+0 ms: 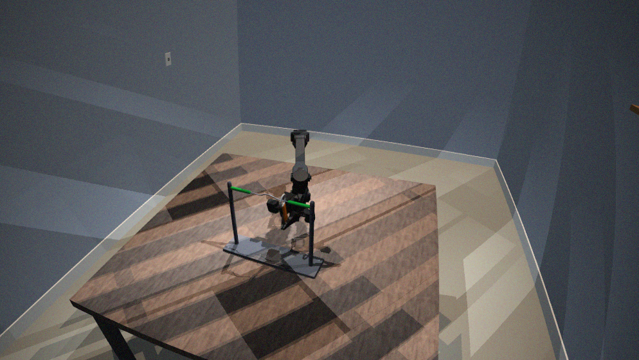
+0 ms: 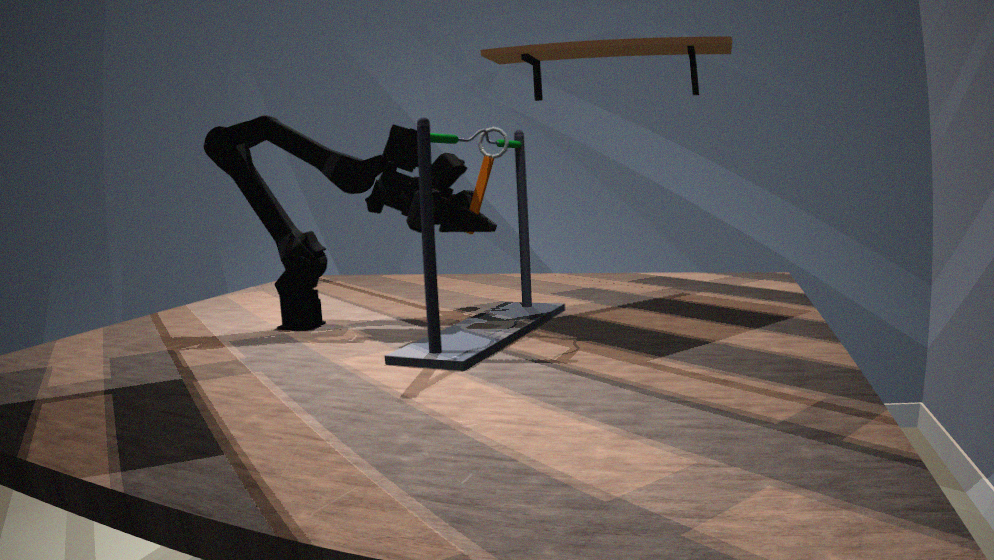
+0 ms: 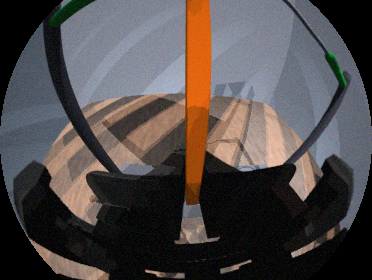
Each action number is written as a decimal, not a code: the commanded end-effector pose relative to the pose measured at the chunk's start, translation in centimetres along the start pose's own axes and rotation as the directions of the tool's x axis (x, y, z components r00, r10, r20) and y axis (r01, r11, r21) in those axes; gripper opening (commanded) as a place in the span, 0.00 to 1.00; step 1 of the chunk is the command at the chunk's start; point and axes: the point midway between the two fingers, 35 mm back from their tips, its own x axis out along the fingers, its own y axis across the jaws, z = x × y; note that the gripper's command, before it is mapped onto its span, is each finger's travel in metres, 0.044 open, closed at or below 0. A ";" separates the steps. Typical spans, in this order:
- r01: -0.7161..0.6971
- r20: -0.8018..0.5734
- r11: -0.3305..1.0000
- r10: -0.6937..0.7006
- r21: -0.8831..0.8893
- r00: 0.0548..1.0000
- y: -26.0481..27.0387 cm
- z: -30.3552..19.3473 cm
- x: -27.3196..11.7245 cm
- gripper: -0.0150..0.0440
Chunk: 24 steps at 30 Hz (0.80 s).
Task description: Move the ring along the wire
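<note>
on the wire (image 2: pixel 471 136), a silver ring (image 2: pixel 492 141) with slim orange handle (image 2: pixel 481 183).

a wooden table (image 1: pixel 366 277) with plank-like stripes of light and dark brown fills the middle of the room, its top crossed by bands of light and shadow. one dark table leg (image 1: pixel 111 339) shows at the near left corner in the top view. the floor (image 1: pixel 483 268) around the table is pale beige, edged by a white baseboard (image 1: pixel 402 145). the walls (image 1: pixel 380 62) are blue-grey, with slanting patches of lighter tone. a small pale wall plate (image 1: pixel 168 58) sits on the left wall. in the exterior view a brown wooden shelf (image 2: pixel 605 48) hangs high on the wall on two dark brackets (image 2: pixel 534 75).
</note>
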 end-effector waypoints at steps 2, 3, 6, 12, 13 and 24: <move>0.010 0.002 0.999 -0.010 0.037 1.000 0.9 0.1 0.1 0.00; 0.010 0.002 0.999 -0.010 0.040 1.000 1.0 0.1 0.1 0.00; 0.011 0.002 0.999 -0.011 0.048 1.000 1.4 0.1 0.1 0.00; 0.012 0.004 0.998 -0.012 0.056 1.000 2.2 0.2 0.1 0.00; 0.012 0.004 0.998 -0.012 0.057 1.000 2.3 0.2 0.1 0.00; 0.013 0.006 0.998 -0.013 0.060 1.000 3.4 0.2 0.1 0.00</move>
